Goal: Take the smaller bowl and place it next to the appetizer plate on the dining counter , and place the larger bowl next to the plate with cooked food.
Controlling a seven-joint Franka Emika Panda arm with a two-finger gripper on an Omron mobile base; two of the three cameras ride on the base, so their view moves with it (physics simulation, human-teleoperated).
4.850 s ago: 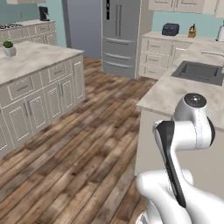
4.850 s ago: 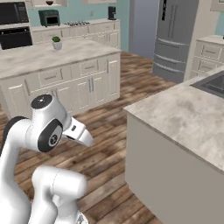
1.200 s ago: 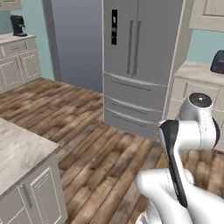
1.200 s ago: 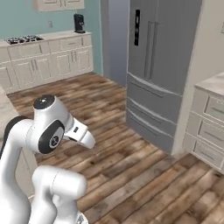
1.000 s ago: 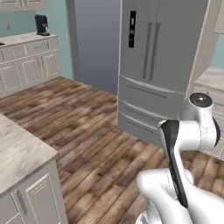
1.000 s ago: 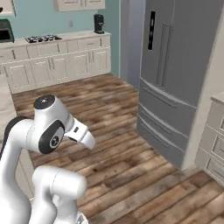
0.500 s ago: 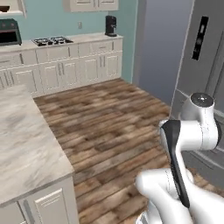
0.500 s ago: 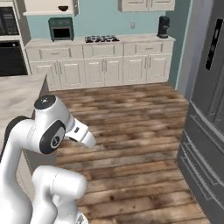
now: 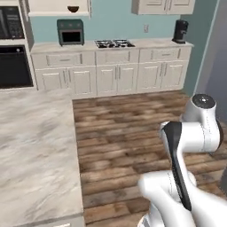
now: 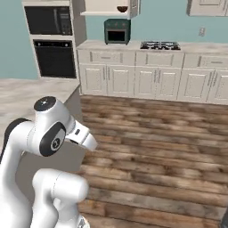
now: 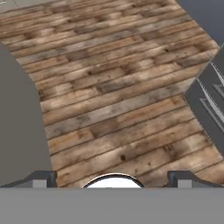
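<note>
High on the far pale shelf sits maybe a small brown round bowl [image 9: 73, 9]; the empty gripper [image 11: 113, 177], jaws wide, points floorward.

Arm [image 9: 190, 146] folded up tight over the base, elbow high, forearm angled down. Gripper [image 11: 112, 177] pointing down, jaws spread wide, nothing between the fingertips [image 11: 41, 177]. White hand [image 10: 82, 133] juts out from the wrist, tilted down to the right in the right base view.
</note>
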